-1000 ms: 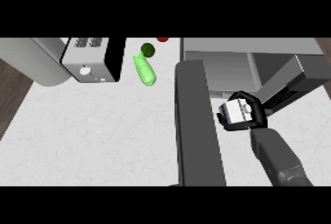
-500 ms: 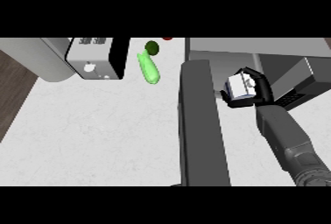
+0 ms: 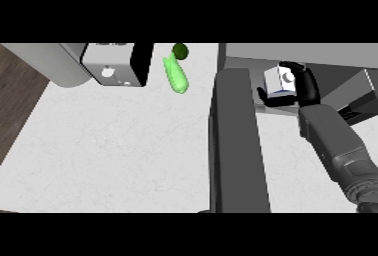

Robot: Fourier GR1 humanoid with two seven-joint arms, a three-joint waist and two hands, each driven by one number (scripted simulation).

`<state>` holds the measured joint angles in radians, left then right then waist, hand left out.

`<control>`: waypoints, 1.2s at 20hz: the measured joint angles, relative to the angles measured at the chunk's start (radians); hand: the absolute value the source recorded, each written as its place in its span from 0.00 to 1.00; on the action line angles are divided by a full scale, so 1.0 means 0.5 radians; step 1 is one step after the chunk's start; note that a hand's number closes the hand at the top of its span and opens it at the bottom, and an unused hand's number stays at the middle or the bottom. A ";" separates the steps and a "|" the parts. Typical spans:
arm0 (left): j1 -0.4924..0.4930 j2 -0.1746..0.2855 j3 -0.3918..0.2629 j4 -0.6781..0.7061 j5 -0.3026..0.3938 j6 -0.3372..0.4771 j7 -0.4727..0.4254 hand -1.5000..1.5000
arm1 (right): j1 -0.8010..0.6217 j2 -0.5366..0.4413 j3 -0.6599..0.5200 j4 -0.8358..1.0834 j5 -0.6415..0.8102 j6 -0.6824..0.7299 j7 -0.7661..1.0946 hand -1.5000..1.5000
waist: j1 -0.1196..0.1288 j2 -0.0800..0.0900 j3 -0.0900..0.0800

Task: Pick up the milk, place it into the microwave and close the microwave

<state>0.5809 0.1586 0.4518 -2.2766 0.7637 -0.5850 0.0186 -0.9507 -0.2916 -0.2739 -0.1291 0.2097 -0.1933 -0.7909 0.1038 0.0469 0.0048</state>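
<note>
The milk [image 3: 278,81] is a small white carton with a blue base. My right hand [image 3: 301,87] is curled round it, thumb below and fingers along its right side. Hand and carton sit just inside the open front of the grey microwave [image 3: 325,55] at the upper right. The microwave's dark door [image 3: 236,145] stands open, reaching from the oven towards the view's lower edge, left of my right forearm. My left hand shows nowhere.
A long green vegetable [image 3: 176,76] lies on the white counter [image 3: 111,150] beside a dark round fruit [image 3: 180,49]. A white and black toaster [image 3: 116,64] stands at the upper left, with a grey rounded object [image 3: 50,62] left of it.
My right hand has carried the milk up and away from me, from beside the door's middle into the microwave's opening. The view has tilted a little, shifting the counter objects up and to the right.
</note>
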 measured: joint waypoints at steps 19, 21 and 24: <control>-0.201 0.103 -0.025 0.043 0.008 0.054 0.066 0.00 | -0.157 -0.201 -0.040 0.061 0.021 -0.298 0.165 1.00 | 0.123 0.088 0.011; -0.213 0.107 -0.027 0.050 0.009 0.053 0.066 0.00 | -0.157 -0.225 -0.045 0.066 0.020 -0.298 0.169 1.00 | 0.135 0.093 0.012; -0.226 0.114 -0.032 0.054 0.006 0.052 0.071 0.00 | -0.165 -0.248 -0.048 0.073 0.022 -0.307 0.181 1.00 | 0.156 0.101 0.013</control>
<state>0.4677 0.2154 0.4356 -2.2495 0.7665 -0.5592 0.0541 -1.0334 -0.4159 -0.2979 -0.0925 0.2208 -0.3470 -0.7003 0.1820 0.0973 0.0111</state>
